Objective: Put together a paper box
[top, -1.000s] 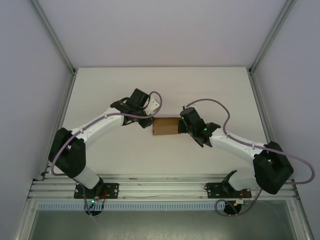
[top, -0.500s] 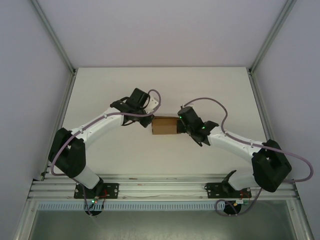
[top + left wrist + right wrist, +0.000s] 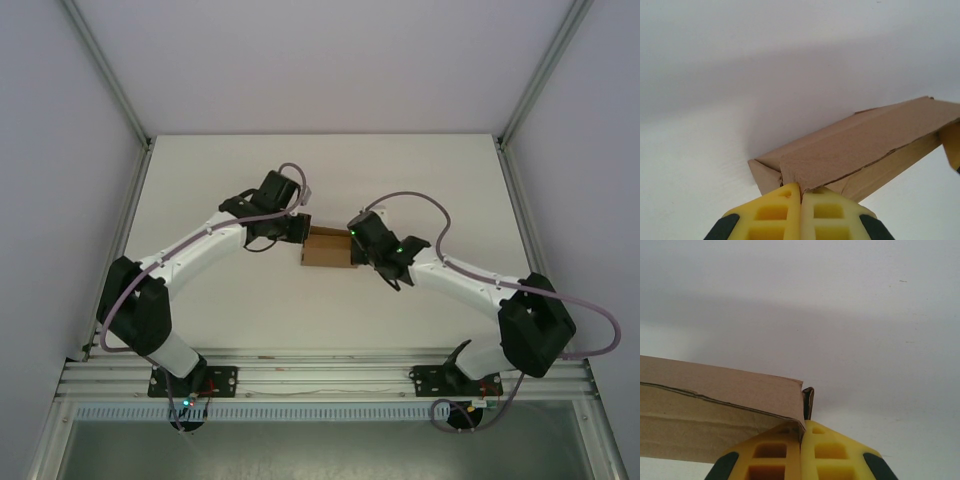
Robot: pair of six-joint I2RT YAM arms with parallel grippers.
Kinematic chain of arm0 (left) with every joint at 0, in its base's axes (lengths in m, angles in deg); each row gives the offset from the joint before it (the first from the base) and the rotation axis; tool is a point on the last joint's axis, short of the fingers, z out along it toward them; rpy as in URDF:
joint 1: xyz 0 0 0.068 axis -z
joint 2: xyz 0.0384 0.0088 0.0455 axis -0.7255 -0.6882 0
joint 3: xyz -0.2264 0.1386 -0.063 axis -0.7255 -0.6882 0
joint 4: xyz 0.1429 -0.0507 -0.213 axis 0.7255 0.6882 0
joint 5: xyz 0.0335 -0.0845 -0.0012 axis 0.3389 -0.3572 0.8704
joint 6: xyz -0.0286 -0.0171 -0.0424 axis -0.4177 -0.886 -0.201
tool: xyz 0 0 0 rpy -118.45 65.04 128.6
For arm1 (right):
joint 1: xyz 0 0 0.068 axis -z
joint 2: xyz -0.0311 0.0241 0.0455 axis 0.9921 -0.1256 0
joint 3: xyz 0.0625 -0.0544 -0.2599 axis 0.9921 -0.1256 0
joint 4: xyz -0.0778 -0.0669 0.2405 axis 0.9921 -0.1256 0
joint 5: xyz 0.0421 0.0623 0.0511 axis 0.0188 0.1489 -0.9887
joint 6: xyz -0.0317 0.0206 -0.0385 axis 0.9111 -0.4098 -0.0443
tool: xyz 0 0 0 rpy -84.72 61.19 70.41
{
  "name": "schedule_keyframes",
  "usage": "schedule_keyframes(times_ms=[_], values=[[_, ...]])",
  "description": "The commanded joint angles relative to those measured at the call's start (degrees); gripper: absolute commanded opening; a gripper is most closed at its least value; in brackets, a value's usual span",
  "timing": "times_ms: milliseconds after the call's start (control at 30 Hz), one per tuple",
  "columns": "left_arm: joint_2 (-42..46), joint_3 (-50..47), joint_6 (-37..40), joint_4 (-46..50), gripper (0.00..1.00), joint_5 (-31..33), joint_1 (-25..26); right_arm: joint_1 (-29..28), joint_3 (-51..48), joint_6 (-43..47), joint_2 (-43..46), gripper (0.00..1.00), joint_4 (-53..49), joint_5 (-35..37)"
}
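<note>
paper box (image 3: 860,140): matt brown cardboard, faintly fibrous, rough cut edges. My fingers (image 3: 832,452): smooth yellow plastic, semi-matt, moulded pockets. Table (image 3: 200,190): smooth matt white.

My left arm (image 3: 190,250) reaches up from its base and bends inward at the elbow, forearm angled toward the table's middle. My right arm (image 3: 460,280) mirrors it from the other side, so the two wrists face each other near the centre. On the overhead feed the left gripper (image 3: 297,228) and the right gripper (image 3: 352,240) point at one another, a little apart. On the left wrist feed my yellow fingers (image 3: 775,212) are pressed together, pinching an edge of the paper box (image 3: 860,145). The right wrist feed shows that gripper's fingers (image 3: 827,452) likewise pressed flat together on a corner of it.
</note>
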Motion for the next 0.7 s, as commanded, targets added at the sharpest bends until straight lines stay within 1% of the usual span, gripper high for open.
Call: schedule_keyframes(times_ms=[0, 33, 167, 200, 300, 433, 567, 667], values=[[-1.3, 1.5, -6.9, 1.9, 0.0, -0.6, 0.2, -1.3, -0.4, -1.6, -2.0, 0.0, -7.5, 0.6], [-1.6, 1.6, -7.4, 2.3, 0.0, -0.7, 0.1, -1.4, -0.3, -1.7, -2.2, 0.0, -7.5, 0.8], [-2.3, 1.8, -8.9, 2.3, 0.0, -5.6, -1.4, -1.4, 0.2, -1.7, -3.0, 0.0, -8.0, 1.0], [-2.3, 1.8, -9.0, 2.5, 0.0, -5.9, -1.7, -1.4, 0.1, -1.6, -3.0, 0.0, -8.0, 0.9], [-2.2, 1.3, -7.8, 3.5, 0.0, -2.8, -1.7, -1.5, -0.2, -1.4, -2.7, 0.0, -7.6, 0.9], [-1.4, -3.3, -5.7, -0.5, 0.0, -2.8, -1.4, -1.5, -1.8, -0.1, -2.0, 0.0, -4.9, 1.4], [-0.9, -7.6, -4.4, -2.2, 0.0, 3.1, -0.3, -1.5, -5.3, 2.7, -1.3, 0.0, 1.1, 0.5], [-0.5, -10.4, -4.5, -4.0, 0.0, 4.1, -0.2, -1.6, -6.6, 3.2, -1.6, 0.0, 2.4, 1.1]])
